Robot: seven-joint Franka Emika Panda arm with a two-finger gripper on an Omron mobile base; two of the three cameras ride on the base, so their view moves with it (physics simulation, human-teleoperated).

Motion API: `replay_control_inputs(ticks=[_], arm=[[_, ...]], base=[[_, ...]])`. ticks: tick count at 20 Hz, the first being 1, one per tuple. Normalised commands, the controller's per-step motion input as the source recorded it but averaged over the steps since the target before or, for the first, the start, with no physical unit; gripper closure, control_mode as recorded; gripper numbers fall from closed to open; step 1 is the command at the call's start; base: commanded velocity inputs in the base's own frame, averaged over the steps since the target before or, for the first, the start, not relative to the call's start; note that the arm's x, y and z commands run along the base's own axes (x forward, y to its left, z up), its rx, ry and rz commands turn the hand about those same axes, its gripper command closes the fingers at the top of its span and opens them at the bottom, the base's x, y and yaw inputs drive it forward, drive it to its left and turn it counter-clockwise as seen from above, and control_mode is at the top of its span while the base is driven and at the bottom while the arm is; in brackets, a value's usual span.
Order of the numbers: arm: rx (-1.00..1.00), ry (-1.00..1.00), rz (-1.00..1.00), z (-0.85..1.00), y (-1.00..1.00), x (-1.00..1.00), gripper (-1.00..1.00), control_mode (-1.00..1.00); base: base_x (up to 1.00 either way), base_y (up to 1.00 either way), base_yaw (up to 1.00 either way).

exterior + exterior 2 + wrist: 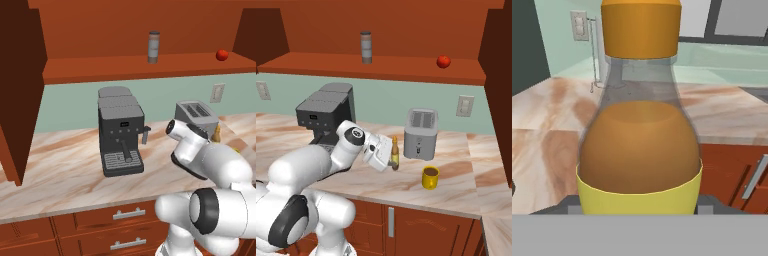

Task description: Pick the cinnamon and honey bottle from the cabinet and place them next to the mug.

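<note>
The honey bottle (640, 145) looms close and upright before marble counter (547, 125) and green wall (559, 35)

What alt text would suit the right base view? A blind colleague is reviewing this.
White robot arm's gripper holds a small amber honey bottle upright over the marble counter, left of a yellow mug. A tall grey cinnamon shaker stands on the reddish-brown cabinet shelf.

pale green wall (381, 102) with white outlets (465, 105). marble-look counter (60, 170), pink-beige veins. reddish-brown drawers (100, 220) below with silver handles (128, 214). dark grey coffee machine (120, 132) and silver toaster (421, 134) on the counter, well apart. light even, soft shadows.
</note>
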Motion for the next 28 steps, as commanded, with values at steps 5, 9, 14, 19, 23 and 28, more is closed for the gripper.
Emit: replay_control_inputs(ticks=[5, 9, 14, 19, 23, 28], arm=[[0.00, -0.04, 0.00, -0.37, 0.00, 0.00, 1.00, -1.00], [0.00, -0.05, 0.00, -0.49, 0.00, 0.02, 1.00, -1.00], [0.00, -0.08, 0.00, -0.43, 0.00, 0.06, 1.00, -1.00], [0.00, -0.11, 0.00, -0.17, 0.00, 0.06, 1.00, -1.00], [0.00, -0.04, 0.00, 0.00, -0.23, 0.00, 1.00, -1.00], [0.00, -0.01, 0.00, 0.00, -0.41, 0.00, 1.00, -1.00]], base=[[0.00, 0.00, 0.00], [0.00, 0.00, 0.00], [0.00, 0.00, 0.00], [0.00, 0.00, 0.00], [0.00, 0.00, 0.00], [0.00, 0.00, 0.00]])
